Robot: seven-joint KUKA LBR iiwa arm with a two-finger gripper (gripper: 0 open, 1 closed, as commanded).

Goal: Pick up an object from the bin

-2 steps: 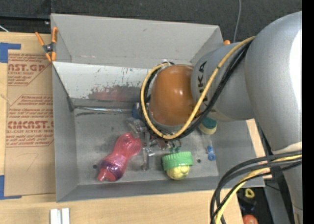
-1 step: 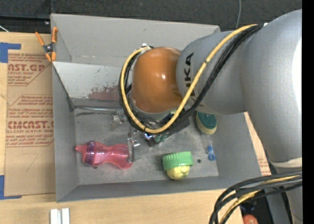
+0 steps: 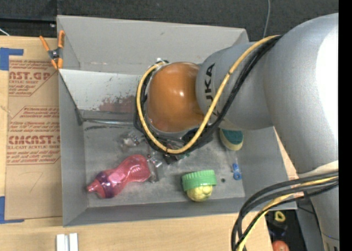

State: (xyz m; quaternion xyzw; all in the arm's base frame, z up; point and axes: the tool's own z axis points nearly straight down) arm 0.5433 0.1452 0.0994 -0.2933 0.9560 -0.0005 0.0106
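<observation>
My gripper [image 3: 155, 162] is low in the middle of the bin, mostly hidden under the arm's orange cover. Its visible metal tip sits right at the right end of a pink translucent bottle-shaped thing [image 3: 122, 176]. That pink thing lies on its side at the front left, with a purple end pointing left. I cannot tell whether the tip touches it. A yellow thing with a green ribbed cap [image 3: 198, 184] lies just right of the gripper, near the front wall.
A teal and yellow round thing [image 3: 231, 139] peeks out from under the arm at the right. A small blue piece [image 3: 236, 173] lies on the floor below it. The arm covers the bin's middle and right; the back left floor is bare.
</observation>
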